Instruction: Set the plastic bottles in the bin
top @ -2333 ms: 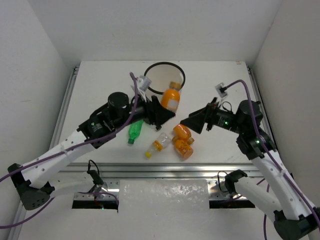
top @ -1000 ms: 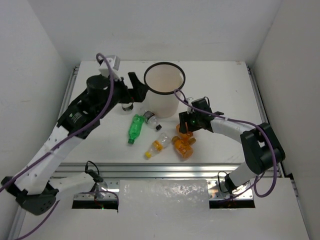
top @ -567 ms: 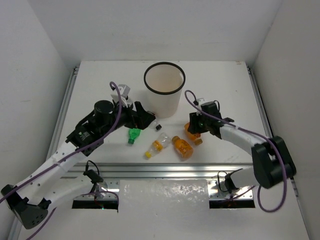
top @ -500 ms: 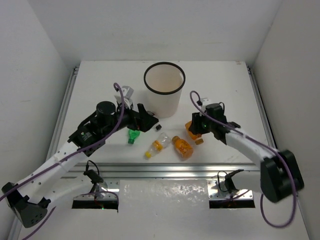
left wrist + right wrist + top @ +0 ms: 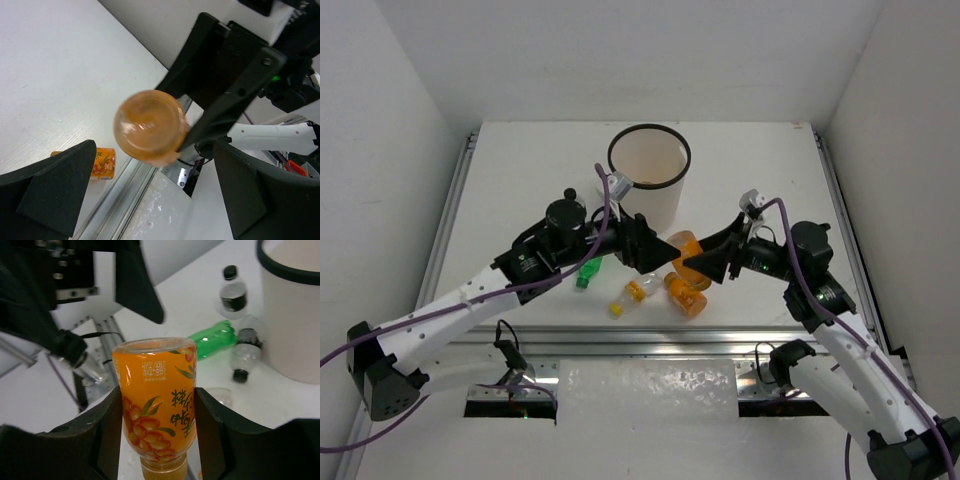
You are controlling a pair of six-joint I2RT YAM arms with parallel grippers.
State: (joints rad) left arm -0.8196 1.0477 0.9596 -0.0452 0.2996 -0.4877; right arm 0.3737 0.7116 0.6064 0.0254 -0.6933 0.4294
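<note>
Right gripper (image 5: 695, 258) is clamped on an orange bottle (image 5: 157, 390), jaws partly closed, one finger on each side of the body. The bottle is off the table (image 5: 520, 160), mid-scene, just near of the bin (image 5: 665, 205). Its long axis is tilted across the gripper axis: flat base points up and left at the left arm, cap end points down. The body is squat and round, translucent orange plastic with a printed fruit label.

Left gripper (image 5: 655, 250) is spread wide and holds nothing. In the left wrist view the bottle's round base shows end-on between the black fingers (image 5: 60, 185), with no contact visible.

Left arm reaches from the near-left corner, stretched high across the table, wrist aimed right. Right arm comes up from the near right, elbow raised, wrist aimed left. The two grippers face each other almost tip to tip.

On the table:
- A second orange bottle (image 5: 686, 296) lies near of the held one.
- A yellow-cap bottle (image 5: 635, 292), clear, lies to its left with the cap toward near-left.
- A green bottle (image 5: 588, 270) lies further left, partly under the left arm.
- Two clear black-cap bottles (image 5: 234, 290) sit left of the bin; one lies against its wall.

The bin is a white, smooth cylinder with a thin black rim, upright at the far centre.
</note>
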